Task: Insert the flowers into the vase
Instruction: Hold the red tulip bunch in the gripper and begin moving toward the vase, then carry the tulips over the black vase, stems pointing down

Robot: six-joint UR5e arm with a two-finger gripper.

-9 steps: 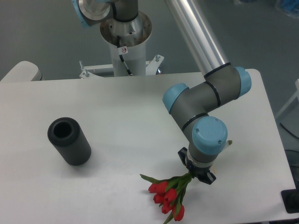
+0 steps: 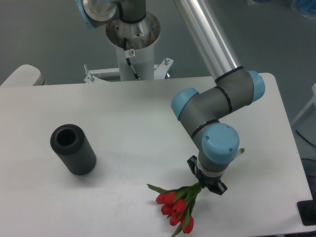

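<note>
The hand stays clamped on the flowers at the bench front. Vase waits at 9 o'clock; drooping heads could snag its rim.

We see an evenly lit scene under soft, cool overhead light. The white bench is bright, close to washed out, with little surface texture showing. Shadows are faint and diffuse: a soft grey one lies just right of the vase, and another under the flowers. A long pale highlight runs down the metal arm tube, and the blue joint cap carries a mild sheen. The picture is slightly soft and grainy throughout, and the vase mouth is too dark for any detail.
</note>
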